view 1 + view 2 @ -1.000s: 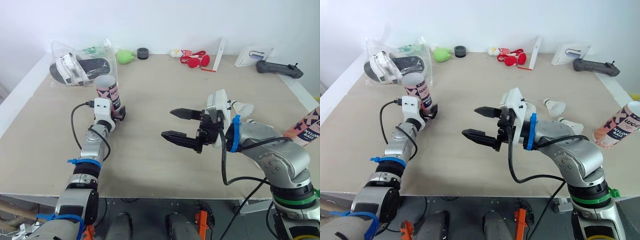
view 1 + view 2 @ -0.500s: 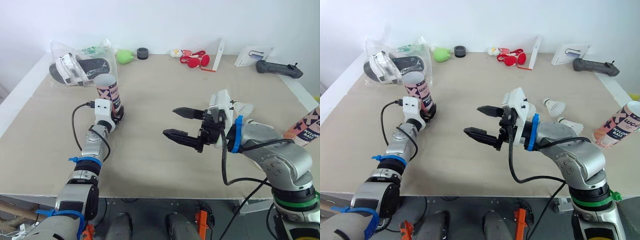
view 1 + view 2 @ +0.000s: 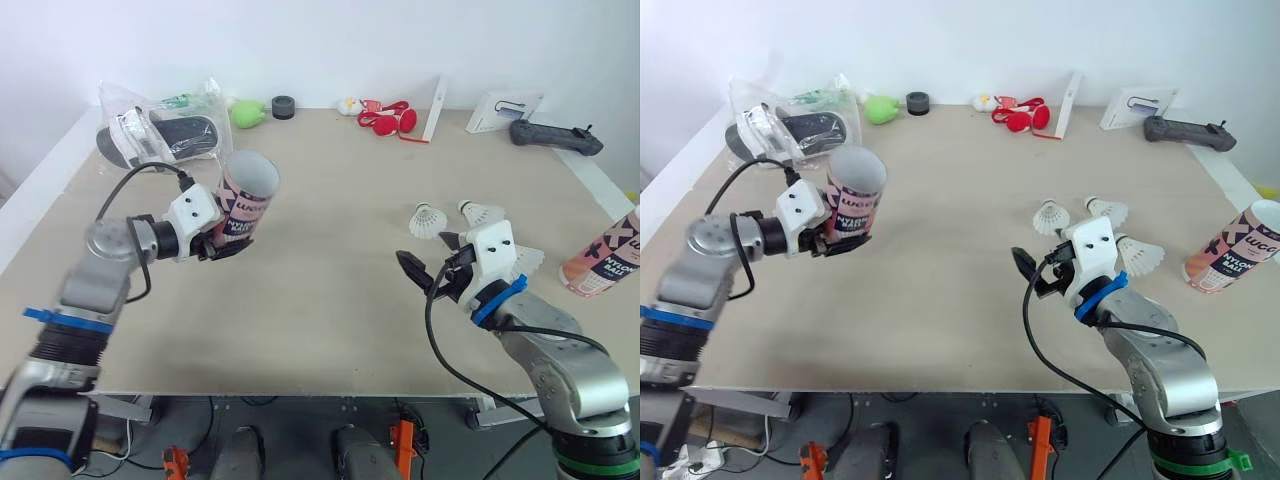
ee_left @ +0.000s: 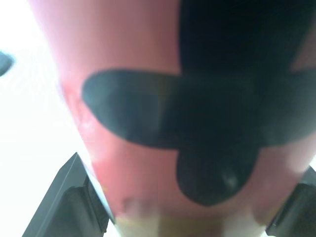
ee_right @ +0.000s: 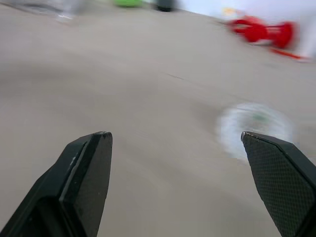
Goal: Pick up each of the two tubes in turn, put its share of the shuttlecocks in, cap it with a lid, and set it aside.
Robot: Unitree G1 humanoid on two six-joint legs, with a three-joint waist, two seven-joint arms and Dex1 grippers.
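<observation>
The left gripper (image 3: 222, 243) was closed round the lower body of the tube (image 3: 243, 195), held tilted above the tabletop (image 3: 320, 310) at nine o'clock. The right gripper (image 3: 422, 255) gaped wide and empty beside the shuttlecocks (image 3: 428, 218) at three o'clock — probably featherlight, with easily crushed skirts, so best pinched at the rounded head.

Pink tube (image 3: 243, 195) clamped in left gripper (image 3: 222, 236), raised off beige surface (image 3: 320, 300), tilted, open mouth toward upper right. Right gripper (image 3: 428, 257) low over surface, fingers spread, empty. Just beyond it, left shuttlecock (image 3: 427, 218) and right shuttlecock (image 3: 485, 212) side by side, apart; third shuttlecock (image 3: 527, 258) beside wrist. Second pink tube (image 3: 604, 262) standing at right edge.
</observation>
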